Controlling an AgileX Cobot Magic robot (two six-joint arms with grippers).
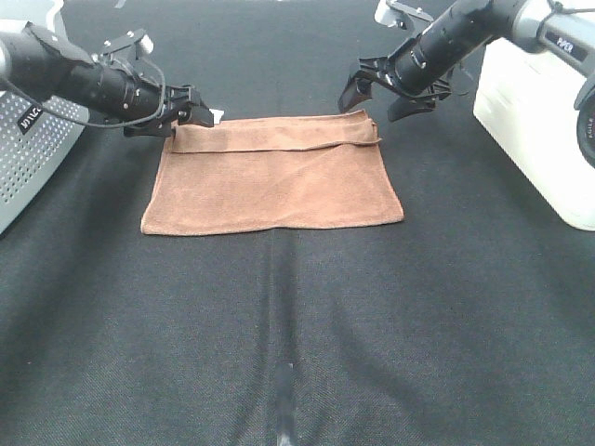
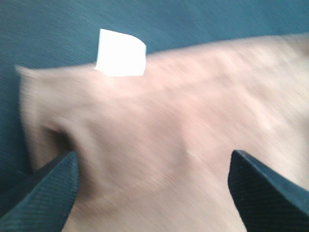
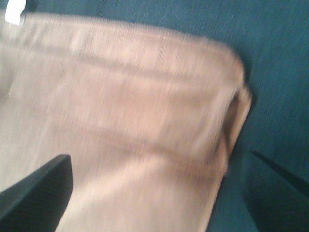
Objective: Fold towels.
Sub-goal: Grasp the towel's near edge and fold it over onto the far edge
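The reddish-brown towel [image 1: 274, 177] lay on the black surface [image 1: 297, 325], far edge doubled over; left fingers [image 2: 46, 193] and right fingers [image 3: 38, 193] hung spread, grasping nothing, at its far corners. Pinching only one layer would likely have skewed the fold.

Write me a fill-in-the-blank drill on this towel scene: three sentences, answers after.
1. The brown towel lies on a table covered in ___ cloth.
2. The small tag at the towel's corner, by the left gripper, is ___ in colour.
3. The right gripper hangs by the towel's far right corner with its jaws ___.

Missing words: black; white; open.
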